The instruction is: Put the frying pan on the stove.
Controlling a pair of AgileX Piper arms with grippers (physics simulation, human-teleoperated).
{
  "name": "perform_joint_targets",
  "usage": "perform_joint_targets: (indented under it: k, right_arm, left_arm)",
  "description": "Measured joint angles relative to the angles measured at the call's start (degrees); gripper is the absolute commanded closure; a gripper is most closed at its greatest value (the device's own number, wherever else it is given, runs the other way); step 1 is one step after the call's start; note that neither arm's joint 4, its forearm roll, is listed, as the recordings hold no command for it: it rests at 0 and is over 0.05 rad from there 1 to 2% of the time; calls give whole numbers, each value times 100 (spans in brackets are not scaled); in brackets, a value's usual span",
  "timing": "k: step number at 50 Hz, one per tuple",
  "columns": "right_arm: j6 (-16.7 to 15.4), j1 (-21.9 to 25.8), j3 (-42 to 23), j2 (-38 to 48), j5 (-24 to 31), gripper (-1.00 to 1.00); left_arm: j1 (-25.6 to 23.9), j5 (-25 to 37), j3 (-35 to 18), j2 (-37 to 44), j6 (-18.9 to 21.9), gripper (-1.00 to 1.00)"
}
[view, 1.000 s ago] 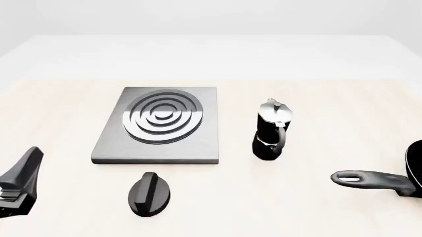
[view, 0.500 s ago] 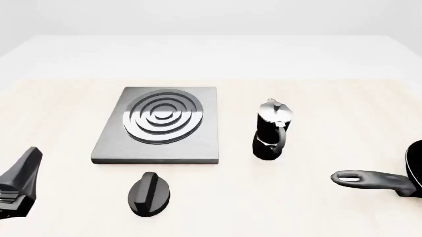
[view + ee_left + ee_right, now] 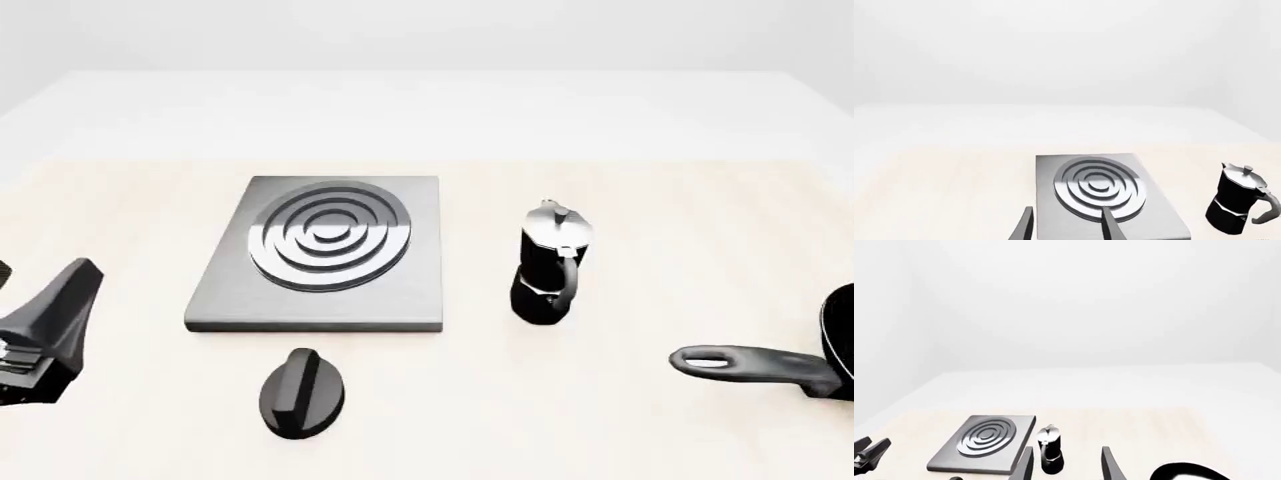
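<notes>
Opening step: nothing grasped, frying pan sits far right on the bench.
Both pincers gape empty; right pincer, seemingly nearest, must reach the handle, then carry to the stove.

The frying pan lies on the desk at about 4 o'clock in the front view, cut off by the right edge so that only a sliver of its glossy black round body shows. Its long dark grey handle points toward 9 o'clock, lying nearly level, and the slot at its end shows as a pale oval. The stove sits flat on the desk at about 9 o'clock from the middle of that view, well apart from the pan. It is a square grey metal slab with a large round burner of shiny concentric rings, set toward its far half. Nothing rests on the burner.
</notes>
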Motion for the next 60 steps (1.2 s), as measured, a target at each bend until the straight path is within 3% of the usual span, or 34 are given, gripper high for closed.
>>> perform_joint_targets:
  k: [31,60]
  right_arm:
    - [103,74,-32,0,3,-100]
    - [199,74,-5,0,3,-100]
  left_arm:
    - [-1006,-1603,-959,2408,622,-100]
    - [-1920,-2261,-1997,3717,912,-100]
